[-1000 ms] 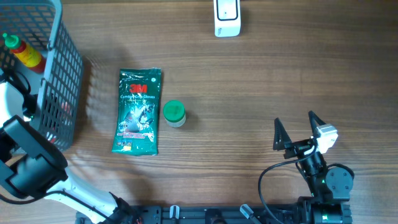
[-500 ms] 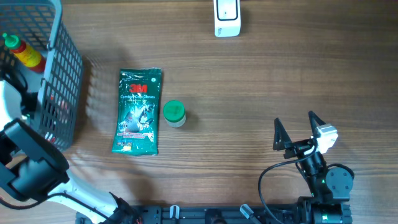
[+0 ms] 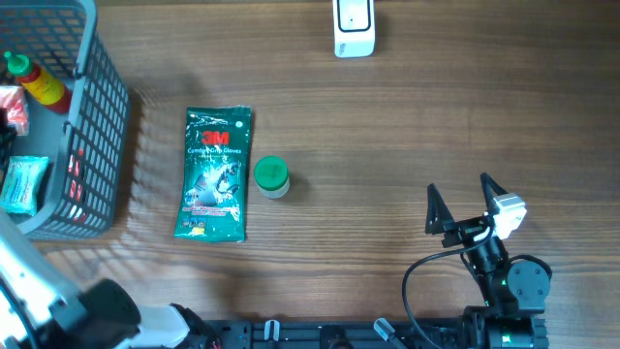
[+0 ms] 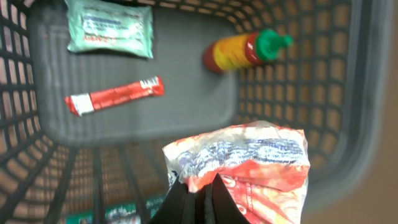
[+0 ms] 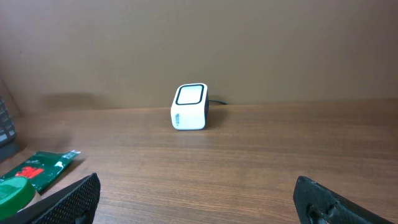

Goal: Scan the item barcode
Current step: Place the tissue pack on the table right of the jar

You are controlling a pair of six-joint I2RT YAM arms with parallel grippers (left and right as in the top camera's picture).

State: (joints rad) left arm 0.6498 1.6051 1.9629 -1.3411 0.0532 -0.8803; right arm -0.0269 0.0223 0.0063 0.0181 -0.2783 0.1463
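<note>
the crinkly red-and-white packet (image 4: 249, 162) hangs just above the basket (image 4: 348, 93), pinched at its lower edge by the left gripper (image 4: 198, 198), which is clenched on it. the hold is on slack film – it could slip and drop into the basket, or sag so the barcode folds away from the scanner (image 3: 354, 24), well apart from the basket. inside the basket lie a sauce bottle (image 4: 239, 51), a red sachet (image 4: 115, 96) and a pale green pack (image 4: 109, 28). the right gripper (image 3: 463, 208), far from the basket, is spread wide and empty.
</note>
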